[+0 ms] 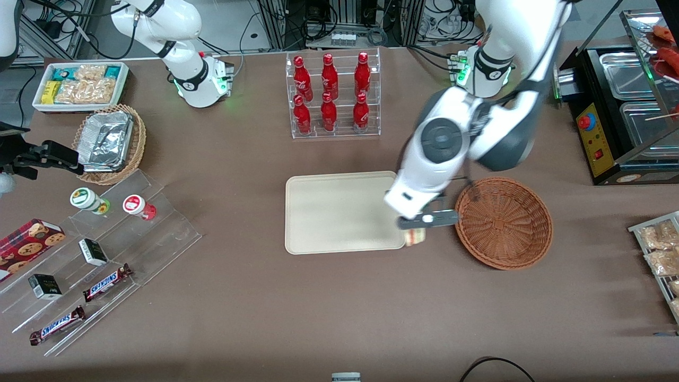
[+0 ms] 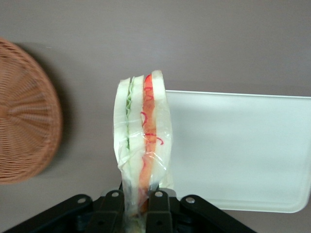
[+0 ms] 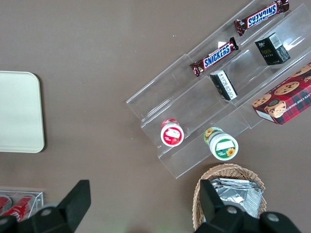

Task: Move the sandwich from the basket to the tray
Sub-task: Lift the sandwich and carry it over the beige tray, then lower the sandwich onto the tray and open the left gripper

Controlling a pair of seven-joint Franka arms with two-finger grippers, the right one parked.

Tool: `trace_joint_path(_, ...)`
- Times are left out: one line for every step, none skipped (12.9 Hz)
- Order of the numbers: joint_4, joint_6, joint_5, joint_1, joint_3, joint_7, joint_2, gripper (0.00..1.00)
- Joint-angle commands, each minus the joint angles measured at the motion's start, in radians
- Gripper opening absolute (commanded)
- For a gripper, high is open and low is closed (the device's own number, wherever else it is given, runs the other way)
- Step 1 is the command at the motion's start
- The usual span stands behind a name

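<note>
Sandwich (image 2: 142, 141) clamped between the two fingers of the left hand (image 1: 419, 227), pinched at one end so the wrapped wedge hangs clear with its cut edge and filling layers showing to the wrist camera. Hand sits in the gap between basket (image 1: 504, 223) and tray (image 1: 339, 212), carried above the tabletop (image 1: 339, 307), right at the tray's rim nearest the basket. Basket looks empty now, so pickup is done, transfer underway, release not yet. Likely next: shift further over the tray, lower, let go. Edges: low raised rim and rounded corner of the tray just beside the sandwich, needs clearing before descent. Open room: tray surface bare all over, plenty of landing space; bottle rack (image 1: 333, 95) well apart, no obstruction
</note>
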Motion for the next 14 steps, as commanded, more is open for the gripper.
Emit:
trace_joint_path(0.203, -0.023, 0.0, -0.075, 0.011, -0.045, 0.149, 0.0)
trace_joint_path(0.226, -0.018, 0.001, -0.113, 0.011, -0.062, 0.183, 0.0)
trace_joint_path(0.228, 0.015, 0.007, -0.141, 0.012, -0.086, 0.206, 0.0)
trace_joint_path(0.226, 0.063, 0.012, -0.166, 0.014, -0.105, 0.234, 0.0)
trace_joint_path(0.226, 0.085, 0.013, -0.18, 0.015, -0.105, 0.26, 0.0)
trace_joint_path(0.226, 0.097, 0.028, -0.196, 0.015, -0.106, 0.283, 0.0)
trace_joint_path(0.226, 0.099, 0.044, -0.212, 0.015, -0.106, 0.298, 0.0)
trace_joint_path(0.226, 0.099, 0.047, -0.22, 0.015, -0.099, 0.317, 0.0)
trace_joint_path(0.225, 0.1, 0.047, -0.223, 0.015, -0.1, 0.335, 0.0)
trace_joint_path(0.225, 0.114, 0.049, -0.232, 0.015, -0.099, 0.349, 0.0)
trace_joint_path(0.217, 0.156, 0.049, -0.235, 0.015, -0.1, 0.357, 0.0)
trace_joint_path(0.206, 0.177, 0.049, -0.237, 0.015, -0.1, 0.363, 0.0)
trace_joint_path(0.206, 0.178, 0.056, -0.244, 0.015, -0.103, 0.375, 0.0)
trace_joint_path(0.203, 0.178, 0.074, -0.256, 0.015, -0.106, 0.381, 0.0)
